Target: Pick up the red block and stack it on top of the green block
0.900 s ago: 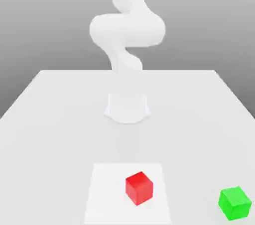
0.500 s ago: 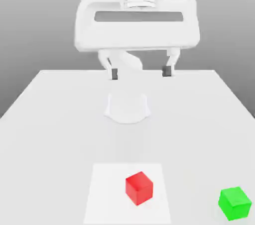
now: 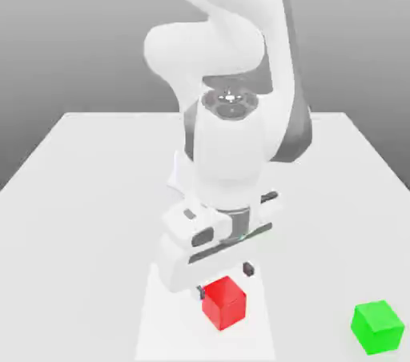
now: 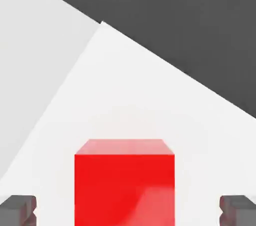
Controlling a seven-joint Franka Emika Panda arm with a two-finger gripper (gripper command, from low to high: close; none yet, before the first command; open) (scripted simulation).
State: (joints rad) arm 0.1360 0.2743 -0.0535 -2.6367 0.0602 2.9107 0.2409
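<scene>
Exterior view: the pincer (image 3: 224, 281) hangs spread open at the red block (image 3: 224, 303)

Down on the white patch (image 3: 172, 328) of the pale surface (image 3: 80, 232) sits the red block, while the green block (image 3: 377, 327) sits well apart on the bare surface, toward the exterior view's right; in the hand view the red block lies between the two parted fingertips (image 4: 19, 210), with a gap on either side, so the pincer grips nothing, and the arm (image 3: 230, 144) reaches down from above, its hand turned at a slant

Smooth, plastic-looking red block (image 3: 224, 303) – faint sheen; arm (image 3: 230, 148) – smooth, glossy white.
</scene>
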